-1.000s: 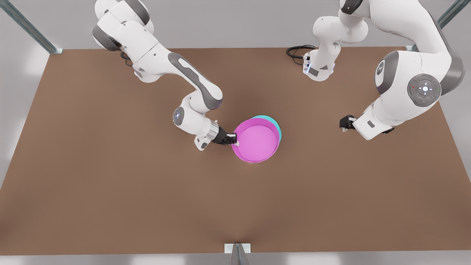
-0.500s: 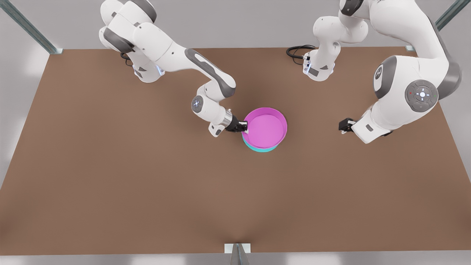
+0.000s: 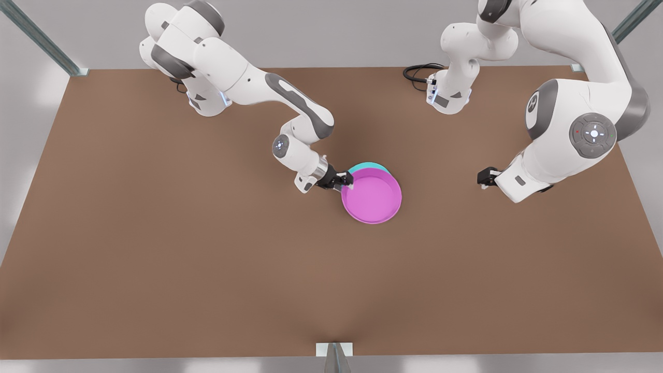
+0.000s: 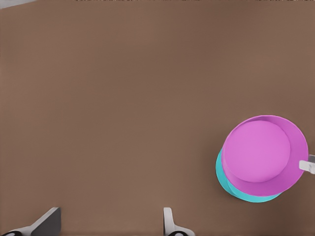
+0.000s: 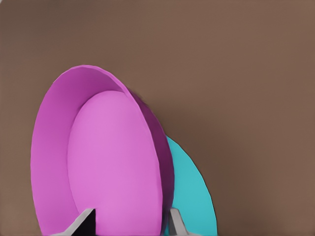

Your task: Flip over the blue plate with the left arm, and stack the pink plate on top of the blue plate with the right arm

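So we've got the right gripper open around the rim of the pink plate, at the edge that faces the front view's left. In the right wrist view we see its fingertips straddling that rim, one inside the dish and one outside. The pink plate sits open side up near the middle of the brown table, overlapping the blue plate, which pokes out as a thin cyan crescent on the far side. From the left wrist view the pink plate covers most of the blue plate, off-centre rather than squarely on it. We can't tell whether the pink one is resting on the blue or just above.

The left gripper hangs well off toward the front view's right, apart from both plates, waiting. Its fingers are spread apart with nothing but bare table between them.

A black cable loop lies by the left arm's base at the far edge, nowhere near the plates.
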